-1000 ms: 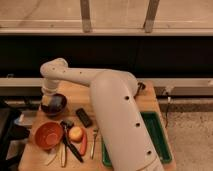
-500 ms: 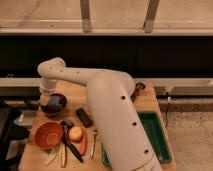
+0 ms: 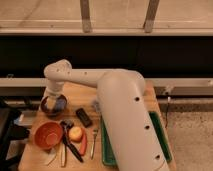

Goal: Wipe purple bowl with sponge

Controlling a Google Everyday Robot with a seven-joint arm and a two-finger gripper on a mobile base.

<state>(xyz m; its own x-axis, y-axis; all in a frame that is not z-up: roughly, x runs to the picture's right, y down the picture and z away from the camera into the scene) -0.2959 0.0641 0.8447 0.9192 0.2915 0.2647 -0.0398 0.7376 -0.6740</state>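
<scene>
**Gripper down in purple bowl**

From my end the gripper (image 3: 52, 98) is at the table's (image 3: 80, 97) far-left corner, reaching straight down into the purple bowl (image 3: 45, 111). Fingers closed. Blue sponge (image 3: 60, 104) shows inside the bowl, right at the tip; can't tell whether it's actually pinched. Orange bowl (image 3: 48, 136) sits nearer the front edge, black bar (image 3: 83, 117) just right of the purple one, green tray (image 3: 104, 150) front-right, mostly behind the arm.
</scene>
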